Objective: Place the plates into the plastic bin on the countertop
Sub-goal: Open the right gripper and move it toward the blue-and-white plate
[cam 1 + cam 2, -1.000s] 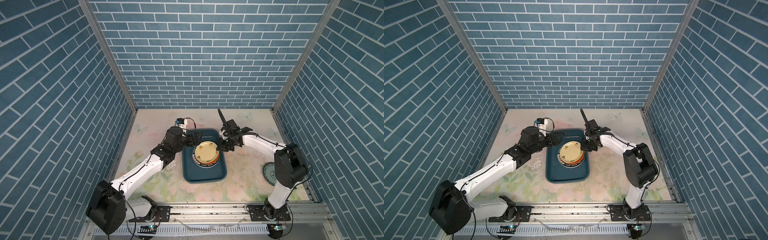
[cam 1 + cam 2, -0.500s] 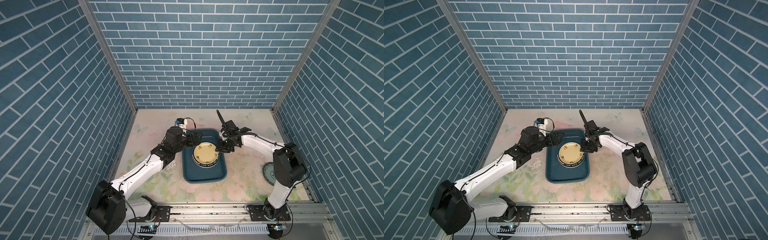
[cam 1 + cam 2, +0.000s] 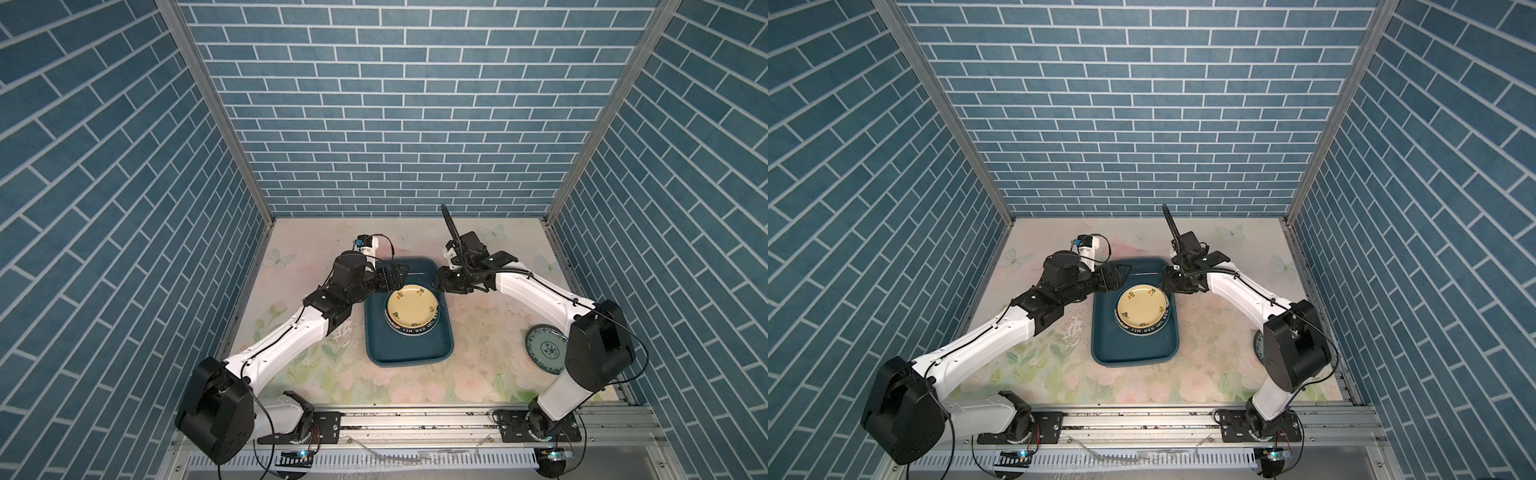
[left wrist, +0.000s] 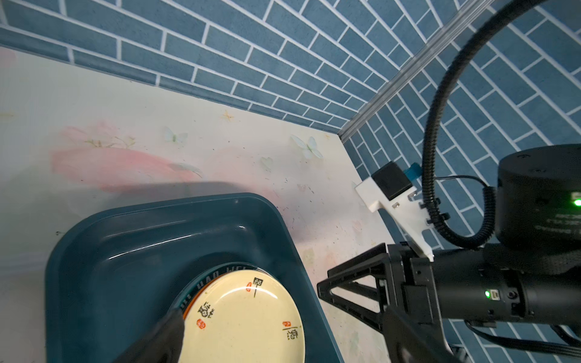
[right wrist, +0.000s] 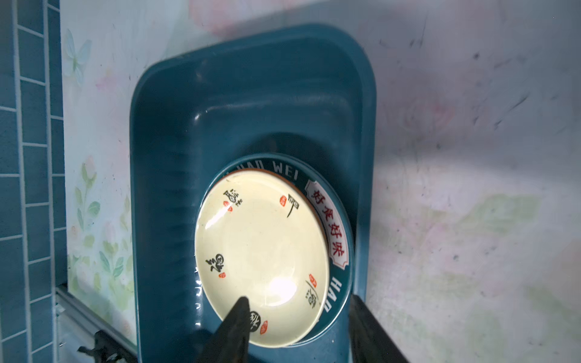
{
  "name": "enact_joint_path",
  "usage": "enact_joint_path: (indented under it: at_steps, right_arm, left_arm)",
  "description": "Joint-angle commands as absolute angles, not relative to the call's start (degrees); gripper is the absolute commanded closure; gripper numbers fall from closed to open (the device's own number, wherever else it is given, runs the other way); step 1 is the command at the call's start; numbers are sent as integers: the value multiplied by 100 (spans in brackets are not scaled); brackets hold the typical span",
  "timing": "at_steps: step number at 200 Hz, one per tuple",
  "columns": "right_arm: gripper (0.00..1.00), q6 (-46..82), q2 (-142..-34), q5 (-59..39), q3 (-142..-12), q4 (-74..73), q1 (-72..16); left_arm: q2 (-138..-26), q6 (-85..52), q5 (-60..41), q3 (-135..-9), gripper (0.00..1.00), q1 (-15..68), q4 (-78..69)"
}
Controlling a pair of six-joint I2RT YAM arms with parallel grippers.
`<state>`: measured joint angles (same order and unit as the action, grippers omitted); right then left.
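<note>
– Pulling back low worries me: the right jaws stand apart, empty, raised clear above the cream-yellow plate point(image 5: 261, 251) rim at its 2 o'clock.
– A snag would drag it off the stack point(image 3: 415, 330) in the plastic bin point(image 3: 409, 353), about the middle?
– Likely. The left jaws, spread wide and holding nothing, crowd its 10 o'clock edge too.
– And the blue-patterned plate point(image 3: 544, 347)?
– On the table point(image 3: 478, 340), at the bin's 3 o'clock, tucked beside the right arm point(image 3: 598, 353). A cramped reach could knock it.

Plastic bin point(image 3: 409, 353) at mid-countertop point(image 3: 490, 332); within it, about its middle, a small plate point(image 3: 411, 307) atop a lettered-rim plate point(image 3: 415, 331). A patterned plate point(image 3: 544, 348) lies on the countertop, well right of the bin.
</note>
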<state>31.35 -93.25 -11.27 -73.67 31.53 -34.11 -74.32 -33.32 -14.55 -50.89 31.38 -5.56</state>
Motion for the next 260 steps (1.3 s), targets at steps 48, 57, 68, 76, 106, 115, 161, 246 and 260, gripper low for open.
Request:
enact_joint_path:
  at_steps: [48, 57, 68, 76, 106, 115, 161, 246, 260]
  right_arm:
    - [23, 3259, -8517, 548, -6818, 3015, -3243]
    - [21, 3353, -8418, 668, -6723, 3012, -3154]
    - [21, 3460, -8280, 759, -6571, 2991, -3007]
    - [17, 3578, -8162, 824, -6438, 2969, -2900]
    - [13, 3940, -7648, 740, -5868, 2866, -2262]
    - [13, 3959, -7504, 678, -5725, 2873, -2067]
    - [1, 4025, -6953, 1512, -5413, 3497, -1620]
    - [1, 4956, -6058, 2294, -4590, 4511, 171]
    - [1, 4957, -6023, 2175, -4497, 4620, 608]
  left_arm:
    - [-8302, -2968, -2505, -5903, 0, 3569, -906]
    - [-8435, -2915, -2608, -6030, 0, 3648, -906]
    - [-8604, -2868, -2705, -6189, 0, 3759, -880]
    - [-8728, -2833, -2788, -6296, 0, 3839, -859]
    - [-9129, -2769, -2930, -6618, 0, 4096, -809]
    - [-9224, -2784, -2956, -6681, 0, 4139, -832]
    - [-9636, -2678, -3142, -7096, 0, 4278, -673]
    - [-9901, -2355, -3103, -7523, 0, 4430, -189]
    - [-9925, -2348, -3128, -7532, 0, 4430, -176]
